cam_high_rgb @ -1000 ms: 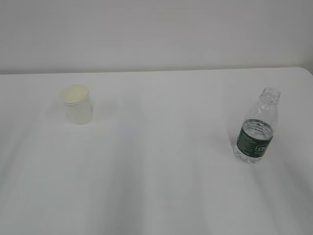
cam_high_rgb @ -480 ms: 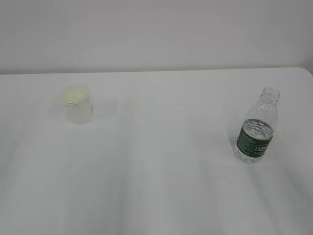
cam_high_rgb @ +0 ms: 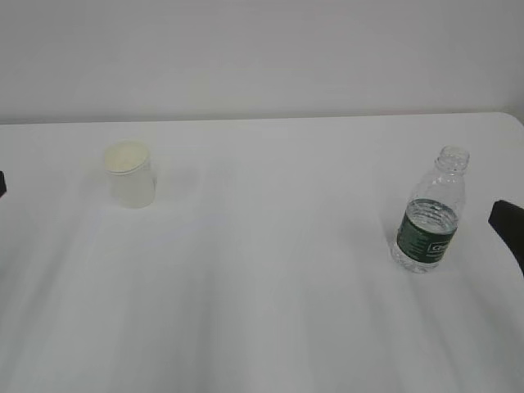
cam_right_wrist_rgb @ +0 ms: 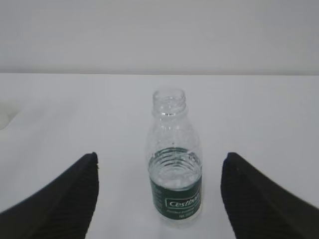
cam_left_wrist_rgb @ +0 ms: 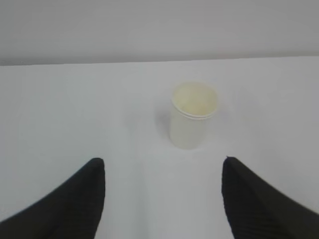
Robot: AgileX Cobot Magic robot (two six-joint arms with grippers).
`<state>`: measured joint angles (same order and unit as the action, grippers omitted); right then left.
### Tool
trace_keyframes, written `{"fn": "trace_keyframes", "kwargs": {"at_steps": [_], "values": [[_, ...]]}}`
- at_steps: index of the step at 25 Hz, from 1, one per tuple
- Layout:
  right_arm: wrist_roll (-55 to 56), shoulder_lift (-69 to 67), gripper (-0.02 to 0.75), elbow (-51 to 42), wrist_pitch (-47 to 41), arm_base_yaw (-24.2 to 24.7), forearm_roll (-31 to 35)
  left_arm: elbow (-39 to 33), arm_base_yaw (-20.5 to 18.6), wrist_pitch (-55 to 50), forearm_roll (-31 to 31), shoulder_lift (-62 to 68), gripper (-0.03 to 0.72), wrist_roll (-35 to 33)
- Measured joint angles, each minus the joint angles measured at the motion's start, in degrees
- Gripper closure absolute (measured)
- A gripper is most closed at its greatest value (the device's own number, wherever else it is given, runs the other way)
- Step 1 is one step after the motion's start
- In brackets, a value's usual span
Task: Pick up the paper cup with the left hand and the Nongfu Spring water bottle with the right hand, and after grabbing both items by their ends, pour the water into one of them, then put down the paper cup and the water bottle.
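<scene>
Soft, even, diffuse light fills a bright, washed-out scene, where the white table [cam_high_rgb: 262, 270] nearly merges with the pale wall [cam_high_rgb: 262, 49] behind it. Shadows are faint: a weak grey smudge lies left of the paper cup [cam_left_wrist_rgb: 194, 114] in the left wrist view, and broad pale streaks run across the near tabletop in the exterior view. All three pictures are soft and slightly hazy, with low contrast. The bottle [cam_right_wrist_rgb: 175, 164] shows small glints on its clear ribs, and its label print is only partly legible. The dark fingers [cam_right_wrist_rgb: 60, 199] at the near edges of both wrist views are blurred and underexposed.
</scene>
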<state>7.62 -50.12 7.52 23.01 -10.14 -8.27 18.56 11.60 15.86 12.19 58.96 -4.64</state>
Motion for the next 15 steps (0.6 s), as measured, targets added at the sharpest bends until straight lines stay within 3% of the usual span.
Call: {"fn": "trace_keyframes", "kwargs": {"at_steps": [9, 15], "values": [[0.35, -2.38, 0.165, -5.92, 7.79, 0.0, -0.72, -14.64, 9.41, 22.48, 3.77, 4.77, 0.165, 0.19], [0.93, -8.02, 0.165, -6.05, 11.86, 0.0, -6.3, -16.66, 12.38, 25.5, -1.96, 4.99, 0.165, 0.19]]}}
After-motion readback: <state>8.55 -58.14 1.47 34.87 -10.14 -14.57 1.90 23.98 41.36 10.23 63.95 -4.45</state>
